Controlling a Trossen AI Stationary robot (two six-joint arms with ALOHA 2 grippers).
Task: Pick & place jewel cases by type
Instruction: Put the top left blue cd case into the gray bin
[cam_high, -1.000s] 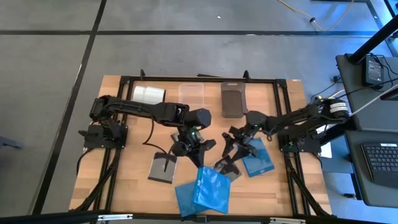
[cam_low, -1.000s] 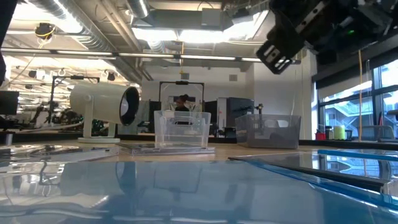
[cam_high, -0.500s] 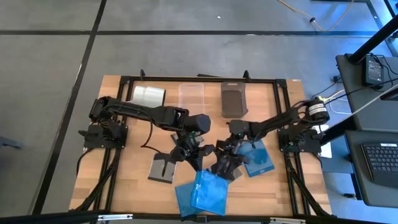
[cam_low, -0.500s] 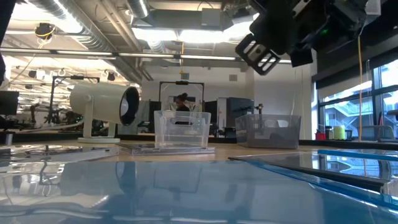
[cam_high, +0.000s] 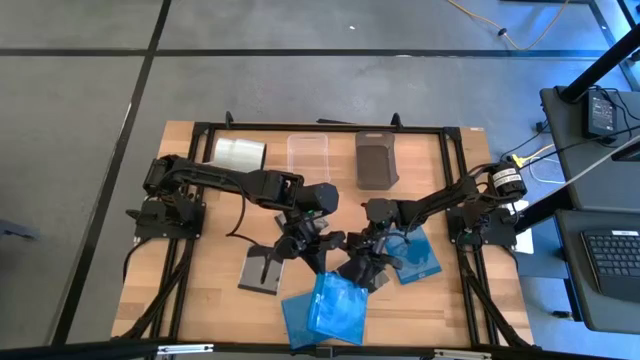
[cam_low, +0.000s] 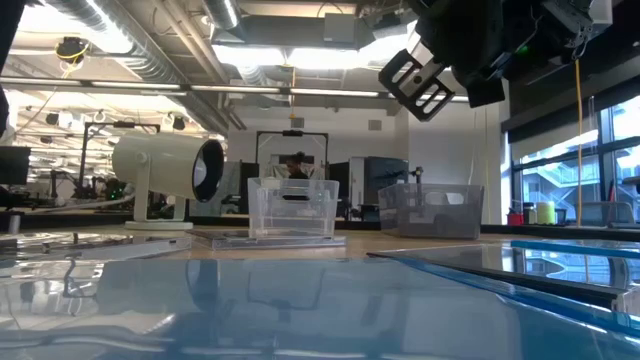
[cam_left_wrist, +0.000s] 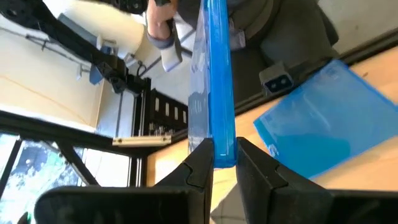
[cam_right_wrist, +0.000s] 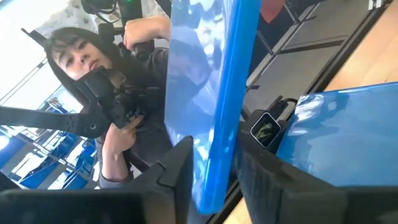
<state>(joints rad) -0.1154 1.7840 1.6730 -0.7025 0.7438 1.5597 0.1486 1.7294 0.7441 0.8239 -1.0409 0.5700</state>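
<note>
A wooden counter (cam_high: 210, 215) is seen from above, with a white cylinder (cam_high: 238, 152), a clear bin (cam_high: 308, 152) and a grey bin (cam_high: 376, 158) along its far edge. A dark jewel case (cam_high: 262, 268) lies near the middle, one blue jewel case (cam_high: 417, 255) further right and another (cam_high: 295, 322) at the near edge. An upright blue jewel case (cam_high: 335, 303) is clamped edge-on by the left end effector (cam_left_wrist: 224, 163), and the right end effector (cam_right_wrist: 212, 174) is still closing around it
</note>
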